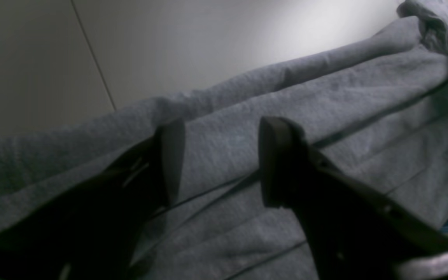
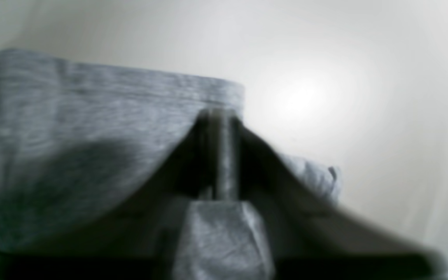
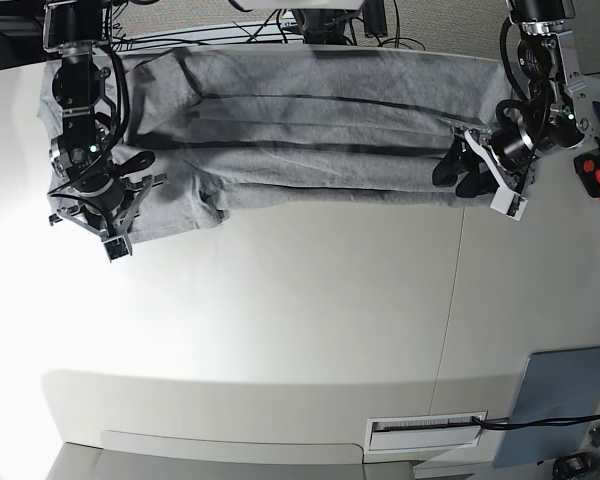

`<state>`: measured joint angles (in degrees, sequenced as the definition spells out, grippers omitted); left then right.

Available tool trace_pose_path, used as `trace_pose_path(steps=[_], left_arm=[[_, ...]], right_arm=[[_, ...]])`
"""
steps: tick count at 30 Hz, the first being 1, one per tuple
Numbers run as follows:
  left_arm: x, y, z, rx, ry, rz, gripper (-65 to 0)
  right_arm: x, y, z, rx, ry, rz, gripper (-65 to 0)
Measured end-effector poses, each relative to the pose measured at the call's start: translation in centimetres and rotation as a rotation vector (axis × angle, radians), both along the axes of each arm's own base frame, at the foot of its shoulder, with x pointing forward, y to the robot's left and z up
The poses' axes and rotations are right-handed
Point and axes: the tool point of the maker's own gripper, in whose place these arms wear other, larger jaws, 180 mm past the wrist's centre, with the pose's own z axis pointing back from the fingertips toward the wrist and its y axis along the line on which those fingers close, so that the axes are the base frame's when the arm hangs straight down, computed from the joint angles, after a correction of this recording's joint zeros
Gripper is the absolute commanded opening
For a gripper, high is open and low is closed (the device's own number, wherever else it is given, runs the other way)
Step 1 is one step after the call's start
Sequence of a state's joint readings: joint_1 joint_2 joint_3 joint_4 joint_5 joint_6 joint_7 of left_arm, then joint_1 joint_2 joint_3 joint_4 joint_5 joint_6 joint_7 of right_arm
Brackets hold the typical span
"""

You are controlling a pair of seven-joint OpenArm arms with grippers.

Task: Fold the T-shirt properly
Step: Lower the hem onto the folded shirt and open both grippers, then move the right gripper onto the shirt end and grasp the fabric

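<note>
The heather-grey T-shirt (image 3: 310,140) lies along the table's far edge as a long band with lengthwise creases. At its right end in the base view, my left gripper (image 3: 452,172) hovers above the cloth. In the left wrist view its fingers (image 1: 169,155) stand wide apart over the T-shirt (image 1: 325,101), so the left gripper (image 1: 220,159) is open with nothing pinched. At the band's other end, my right gripper (image 3: 105,225) hovers over the sleeve area. The right wrist view shows my right gripper (image 2: 224,155) nearly shut above the T-shirt (image 2: 72,116).
A grey-blue flat panel (image 3: 560,400) lies at the front right corner. A red-handled tool (image 3: 592,170) sits past the left arm at the right edge. Cables run behind the shirt. A table seam (image 3: 450,300) runs front to back, and a slot (image 3: 425,428) marks the front edge.
</note>
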<state>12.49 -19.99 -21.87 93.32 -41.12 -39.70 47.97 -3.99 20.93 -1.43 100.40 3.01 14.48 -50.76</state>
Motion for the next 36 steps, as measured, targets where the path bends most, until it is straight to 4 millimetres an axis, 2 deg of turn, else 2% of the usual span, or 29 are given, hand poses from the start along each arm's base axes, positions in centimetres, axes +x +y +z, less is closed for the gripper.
trace_pose_path(steps=[1,2,10,15,22,27,29,33,36], left_arm=[[0.0,0.0,0.0,0.001,0.0,0.0,-34.1],[0.0,0.0,0.0,0.001,0.001,0.0,-34.1],[0.0,0.0,0.0,0.001,0.001,0.0,-34.1],[0.0,-0.6,0.0,-0.018,-0.002,0.005,-34.1],[0.0,-2.2,-0.2,-0.07,-0.002,0.017,-34.1],[-0.1,-2.2,-0.6,-0.052,0.006,0.016,-34.1],[-0.3,-2.0,-1.0,-0.025,0.015,0.013,-34.1],[-0.3,-2.0,-1.0,-0.021,0.016,0.013,-34.1],[-0.3,-2.0,-1.0,-0.02,0.016,0.013,-34.1]], right_arm=[[0.4,-0.1,-0.1,0.005,-0.008,-0.002,-37.7],[0.7,-0.2,-0.2,0.01,-0.013,-0.001,-35.1],[2.6,-2.1,-3.2,0.095,0.101,-0.098,-34.7],[3.6,-3.7,-4.2,0.108,0.168,-0.168,-34.7],[3.9,-2.5,-6.0,0.32,0.269,-0.231,-34.8],[3.8,-2.1,-6.2,0.348,0.292,-0.209,-35.0],[3.7,-2.0,-6.2,0.348,0.308,-0.198,-39.1],[3.5,-1.8,-6.3,0.349,0.321,-0.19,-53.4],[3.5,-1.7,-6.3,0.353,0.323,-0.186,-61.7]])
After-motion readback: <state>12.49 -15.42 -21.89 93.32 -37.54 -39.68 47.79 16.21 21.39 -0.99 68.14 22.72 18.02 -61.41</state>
